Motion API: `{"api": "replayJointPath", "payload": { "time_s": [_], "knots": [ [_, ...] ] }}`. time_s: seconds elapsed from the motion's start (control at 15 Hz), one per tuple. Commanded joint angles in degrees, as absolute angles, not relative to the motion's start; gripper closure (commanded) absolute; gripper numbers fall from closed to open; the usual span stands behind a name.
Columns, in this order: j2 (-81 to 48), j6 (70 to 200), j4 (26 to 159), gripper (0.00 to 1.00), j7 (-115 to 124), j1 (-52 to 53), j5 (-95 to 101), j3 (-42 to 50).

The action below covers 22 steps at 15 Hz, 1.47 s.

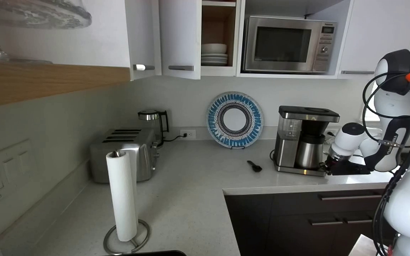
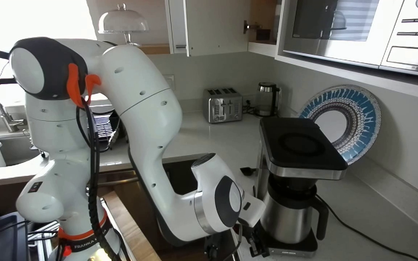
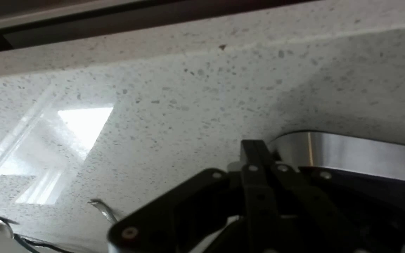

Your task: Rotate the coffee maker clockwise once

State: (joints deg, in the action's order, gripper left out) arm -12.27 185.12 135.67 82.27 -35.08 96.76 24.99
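Gripper [image 3: 252, 143], closed and empty, sits low just beside the coffee maker [image 1: 306, 126] on the counter [image 1: 190, 170], probably to push it, though how much of the 1 clockwise turn is done or left cannot be told.

The pale, speckled countertop [image 1: 187, 199] forms a corner. Near its front edge stands the coffee maker [image 1: 306, 139], and a black scoop [image 1: 255, 166] lies beside it, not touching. Also standing there are a silver toaster [image 1: 128, 154], a glass kettle [image 2: 266, 99], a paper towel holder [image 1: 105, 241] and a small stand [image 1: 238, 147] with a patterned plate [image 1: 235, 120].
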Motion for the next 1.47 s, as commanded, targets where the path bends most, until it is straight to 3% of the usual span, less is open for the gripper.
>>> {"api": "replayJointPath", "payload": {
  "time_s": [0.0,1.4],
  "knots": [
    [-12.1,191.7,135.4,1.00,83.9,-34.5,96.8,22.6],
    [-8.6,189.2,138.1,1.00,84.1,-31.7,95.2,19.0]
  ]
}}
